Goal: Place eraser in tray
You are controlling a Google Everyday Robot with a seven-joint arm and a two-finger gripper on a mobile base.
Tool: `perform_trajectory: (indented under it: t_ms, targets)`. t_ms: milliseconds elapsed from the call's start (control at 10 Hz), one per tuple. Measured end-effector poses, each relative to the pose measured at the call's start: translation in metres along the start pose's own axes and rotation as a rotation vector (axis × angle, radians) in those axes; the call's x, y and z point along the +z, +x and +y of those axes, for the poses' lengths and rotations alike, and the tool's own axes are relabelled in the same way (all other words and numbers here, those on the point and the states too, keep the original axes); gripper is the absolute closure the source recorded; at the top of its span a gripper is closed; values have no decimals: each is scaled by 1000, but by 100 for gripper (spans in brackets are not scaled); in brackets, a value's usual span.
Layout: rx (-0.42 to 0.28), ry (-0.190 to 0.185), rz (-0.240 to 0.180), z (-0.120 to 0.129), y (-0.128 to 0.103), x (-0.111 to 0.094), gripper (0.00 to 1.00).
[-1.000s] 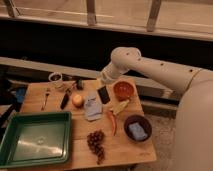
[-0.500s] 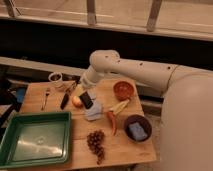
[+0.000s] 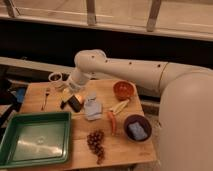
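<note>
The eraser [image 3: 76,103], a small black block, hangs well above the wooden table, a little past the far right corner of the tray [image 3: 35,140]. My gripper [image 3: 75,97] is shut on the eraser from above, at the end of the white arm that reaches in from the right. The tray is large, green and raised-rimmed; it lies at the table's front left with nothing in it. The eraser is still outside its rim.
A folded blue-grey cloth [image 3: 92,108] lies right of the eraser. Further right are an orange bowl [image 3: 123,90], a banana [image 3: 119,106], a carrot [image 3: 112,123] and a dark bowl [image 3: 136,127]. Grapes [image 3: 96,143] lie at the front. A fork [image 3: 46,97] and a cup [image 3: 56,78] sit far left.
The arm has swung left across the table, carrying the eraser from beside the orange bowl, past the cloth, to near the tray's far right corner.
</note>
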Motion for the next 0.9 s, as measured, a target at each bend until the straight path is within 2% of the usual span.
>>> perform_trajectory:
  t_ms: [300, 500, 600, 800, 900]
  targets:
    - [-4, 1, 3, 1, -1, 0, 100]
    - [-44, -15, 16, 11, -11, 17, 100]
    - [-62, -30, 21, 17, -18, 27, 100]
    - [-121, -90, 23, 43, -37, 60, 100]
    - [-139, -111, 20, 50, -42, 68, 100]
